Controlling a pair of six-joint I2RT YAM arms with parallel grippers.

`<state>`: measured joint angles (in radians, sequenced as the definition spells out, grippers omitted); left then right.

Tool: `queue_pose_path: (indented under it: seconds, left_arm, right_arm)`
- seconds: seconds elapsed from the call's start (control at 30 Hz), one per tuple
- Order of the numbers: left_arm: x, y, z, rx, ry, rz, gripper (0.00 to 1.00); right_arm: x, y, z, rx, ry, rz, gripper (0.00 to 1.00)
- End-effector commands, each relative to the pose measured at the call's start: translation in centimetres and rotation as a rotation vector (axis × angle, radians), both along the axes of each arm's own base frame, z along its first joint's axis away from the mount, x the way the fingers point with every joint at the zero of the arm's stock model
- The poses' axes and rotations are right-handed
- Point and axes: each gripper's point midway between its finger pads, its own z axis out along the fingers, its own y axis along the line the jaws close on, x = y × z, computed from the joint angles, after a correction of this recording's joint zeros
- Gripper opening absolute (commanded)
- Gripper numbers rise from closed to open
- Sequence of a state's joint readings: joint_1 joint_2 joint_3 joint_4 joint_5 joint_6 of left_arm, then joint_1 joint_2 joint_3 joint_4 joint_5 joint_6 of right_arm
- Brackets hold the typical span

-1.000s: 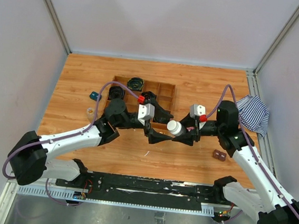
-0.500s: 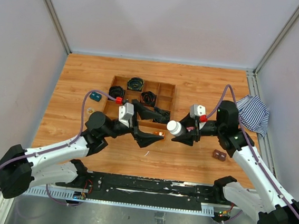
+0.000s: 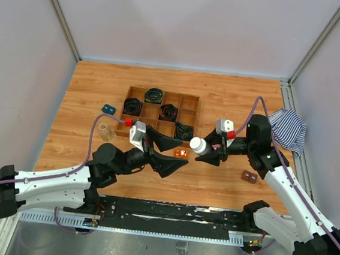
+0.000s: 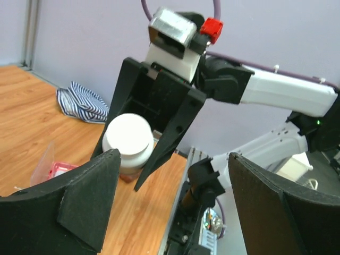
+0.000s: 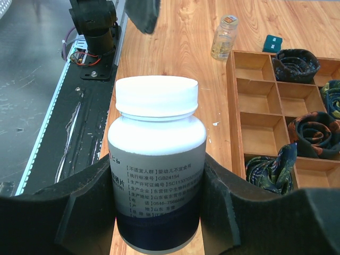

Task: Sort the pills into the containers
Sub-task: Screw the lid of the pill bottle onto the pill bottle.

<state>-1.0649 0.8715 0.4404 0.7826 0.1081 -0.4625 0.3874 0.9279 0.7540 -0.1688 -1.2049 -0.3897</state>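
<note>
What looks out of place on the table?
Only the striped cloth, crumpled against the right edge of the table, unrelated to sorting. No obvious spill; the white-capped bottle in the right claw is closed.

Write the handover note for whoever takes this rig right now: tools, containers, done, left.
Right tool: shut on the white-capped bottle, held off the table, cap on.
Left tool: open, empty, facing that bottle.
Clear vial: standing on the table left of the wooden tray.
Pink box: on the table beneath the right tool.
Done: bottle gripped.
Left: uncap, sort pills; none visible.
</note>
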Motion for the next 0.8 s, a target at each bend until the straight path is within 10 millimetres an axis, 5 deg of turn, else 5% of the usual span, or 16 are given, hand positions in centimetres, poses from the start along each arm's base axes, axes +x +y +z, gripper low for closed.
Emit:
queue_pose_path:
  seconds: [0.0,0.43,0.77]
  left_arm:
    - [2.9,1.0,0.6,0.056,0.049,0.294,0.88]
    - [3.3,-2.5,1.2,0.153,0.110,0.392,0.85]
    - [4.1,-3.6,0.5,0.187,0.142,0.430,0.64]
  right_arm:
    - [0.1,0.2,0.9,0.018,-0.039,0.016,0.01]
    - [0.1,0.1,0.8,0.017,-0.038,0.013,0.01]
    - [0.0,0.1,1.0,0.020,-0.041,0.017,0.01]
